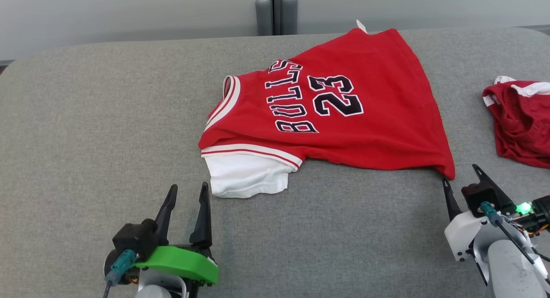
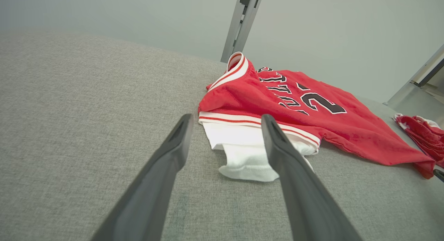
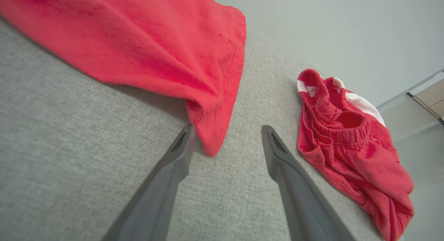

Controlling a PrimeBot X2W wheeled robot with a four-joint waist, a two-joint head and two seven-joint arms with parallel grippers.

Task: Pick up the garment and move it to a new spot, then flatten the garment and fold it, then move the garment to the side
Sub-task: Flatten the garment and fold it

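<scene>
Arms sit low at the near edge of the scene, both pointing their dark fingers toward the far side. The left gripper (image 1: pixel 189 186) hovers at the near left with its fingers spread wide and nothing between them. It is just short of the white sleeve (image 1: pixel 245 175). The right gripper (image 1: pixel 459 173) is at the near right, its jaws also standing wide apart. In the right wrist view the pointed hem corner (image 3: pixel 211 140) lies in the gap beside one finger (image 3: pixel 173 157). The other finger is clear of the cloth, so nothing is gripped.

The garment (image 1: pixel 343 117) lies face up across the middle and right of the grey fabric surface (image 1: pixel 86 117). Its striped collar is to the left, and "BULLS 23" reads sideways. The hem fans out to the right, and a small white tag (image 1: pixel 361 26) pokes out at the far edge. The near right corner of the hem is drawn out to a point at the right gripper.

The red shorts (image 1: pixel 522 122) sit bunched at the far right, apart from the garment, elastic waist and white band showing. Beyond the surface's rounded far edge stands a pale wall (image 1: pixel 129 14) with a grey post (image 1: pixel 277 10) in front of it.
</scene>
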